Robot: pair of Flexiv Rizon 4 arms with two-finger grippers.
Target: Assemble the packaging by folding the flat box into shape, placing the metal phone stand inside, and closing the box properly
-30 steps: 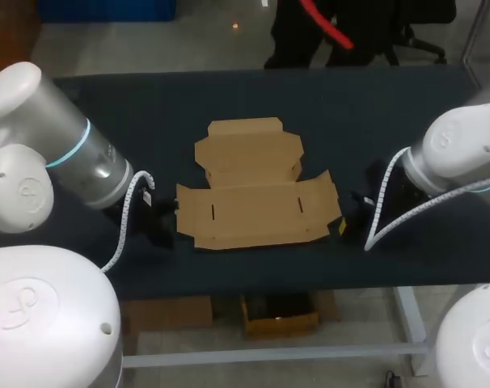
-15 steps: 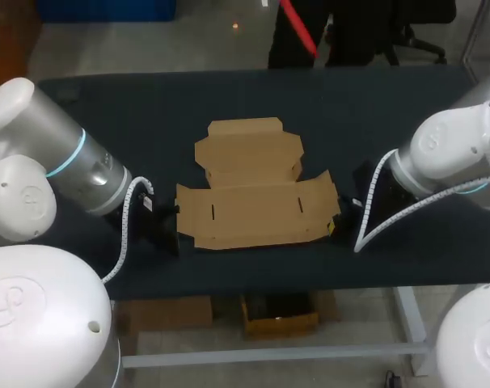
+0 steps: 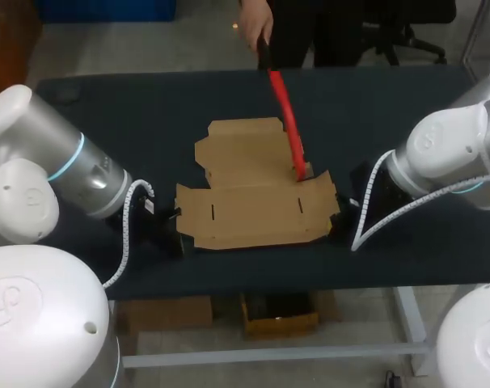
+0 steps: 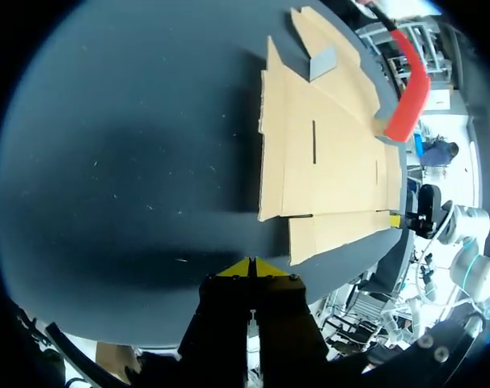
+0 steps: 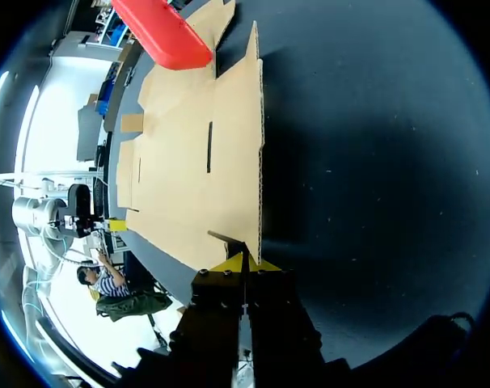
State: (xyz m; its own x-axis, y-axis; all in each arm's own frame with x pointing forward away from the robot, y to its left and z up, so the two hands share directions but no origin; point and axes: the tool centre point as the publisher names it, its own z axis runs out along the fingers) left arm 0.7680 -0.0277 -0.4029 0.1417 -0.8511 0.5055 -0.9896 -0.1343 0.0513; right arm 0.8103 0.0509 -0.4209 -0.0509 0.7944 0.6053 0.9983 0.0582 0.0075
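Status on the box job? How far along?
Nothing done: the box lies flat, unfolded. In hand: left gripper and right gripper, both shut, sit by its side edges; a person's red stick touches it. Left: folding, stand (not in view), closing.

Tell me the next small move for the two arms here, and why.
Probably nudge both grippers inward under the end flaps of the flat box to start lifting them. It lies unfolded, and the left gripper and right gripper sit low at its opposite ends, tips shut like wedges. Go gently: a person's hand holds a red stick whose tip rests on the cardboard.
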